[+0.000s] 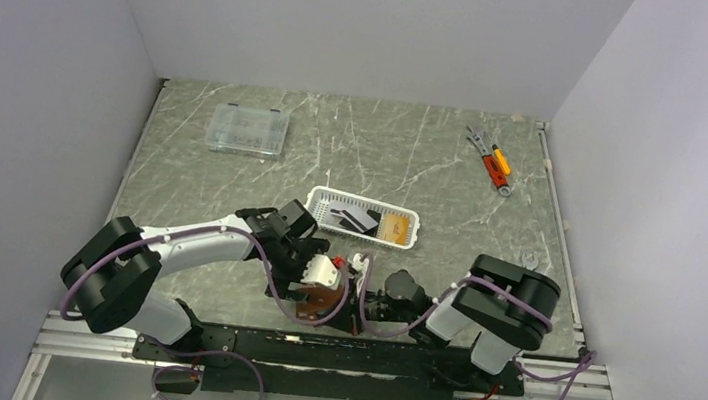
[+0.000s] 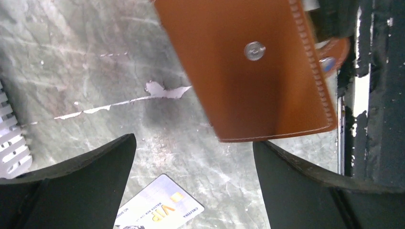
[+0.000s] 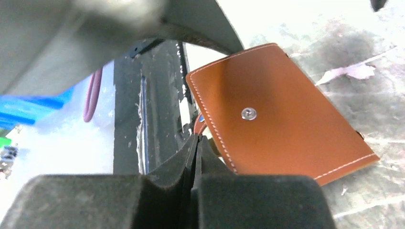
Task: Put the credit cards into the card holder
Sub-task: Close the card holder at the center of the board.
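My right end effector (image 3: 197, 143) is clenched tight, its fingers pressed together with no gap. The tips sit right at the snap tab of the brown card holder (image 3: 282, 129) - whether the tab is pinched between them I cannot tell. The card holder is folded shut near the front edge of the desk (image 1: 385, 153), snap stud facing up, just beside the black rail.

My left end effector (image 2: 193, 143) is released, fingers spread wide, and hangs over the desk with the card holder just past its tips. Between those fingers a pale credit card (image 2: 160, 207) marked VIP lies flat on the desk. More credit cards (image 1: 360, 220) - black, striped and orange-gold - lie in the white basket (image 1: 330, 197) further back.
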`<state>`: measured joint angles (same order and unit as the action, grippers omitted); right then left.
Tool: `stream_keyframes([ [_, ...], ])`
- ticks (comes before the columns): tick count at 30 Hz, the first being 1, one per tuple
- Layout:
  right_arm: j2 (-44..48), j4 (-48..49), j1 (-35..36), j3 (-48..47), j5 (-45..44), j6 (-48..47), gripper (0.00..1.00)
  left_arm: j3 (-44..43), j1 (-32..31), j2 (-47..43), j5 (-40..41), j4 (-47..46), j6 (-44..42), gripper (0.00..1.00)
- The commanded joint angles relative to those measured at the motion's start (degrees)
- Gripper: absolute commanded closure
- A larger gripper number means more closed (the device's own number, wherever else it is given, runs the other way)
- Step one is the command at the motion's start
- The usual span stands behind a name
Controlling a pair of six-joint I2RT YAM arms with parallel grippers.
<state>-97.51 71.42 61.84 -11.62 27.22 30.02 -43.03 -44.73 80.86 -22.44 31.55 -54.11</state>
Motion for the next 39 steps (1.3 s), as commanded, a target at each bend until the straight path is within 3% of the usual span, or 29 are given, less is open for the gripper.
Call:
stream_keyframes([
  [1,5.71,-2.58,3.35,1.02,-2.79,-9.31,1.00,-2.91,1.68,0.83,-0.41,-0.14,1.64,0.01],
  [5,8.30,-3.21,5.59,3.39,-8.88,-11.01,0.96,-3.08,2.05,1.02,-0.75,0.23,1.64,0.01],
  [11,11.47,-2.91,10.39,6.26,-18.01,-11.74,0.99,-4.23,4.76,0.92,-3.05,1.35,1.65,0.01],
  [15,14.05,2.59,11.26,10.32,-23.73,-8.97,0.90,-5.55,6.01,-0.85,-4.69,1.50,2.44,0.01],
  [22,19.88,-1.30,13.09,11.49,-26.25,-6.01,0.80,-11.37,7.75,0.82,-7.39,4.37,4.48,0.01],
  [24,23.46,-5.19,13.05,11.46,-30.35,-2.14,0.79,-12.27,7.79,0.81,-7.85,5.37,4.06,0.01],
  [29,36.13,-32.75,12.95,6.36,-32.75,8.82,0.68,-12.81,6.94,0.28,-10.68,7.07,2.89,0.01],
  [32,37.19,-40.69,12.76,5.07,-30.66,10.79,0.77,-11.82,4.09,0.17,-10.06,7.14,1.61,0.01],
  [34,34.61,-40.29,11.63,5.03,-28.30,11.67,0.85,-10.89,2.52,0.11,-8.95,7.02,0.76,0.01],
  [39,23.17,-38.19,5.73,1.34,-21.67,11.99,0.89,-9.03,1.73,-0.67,-6.54,6.81,-0.57,0.01],
])
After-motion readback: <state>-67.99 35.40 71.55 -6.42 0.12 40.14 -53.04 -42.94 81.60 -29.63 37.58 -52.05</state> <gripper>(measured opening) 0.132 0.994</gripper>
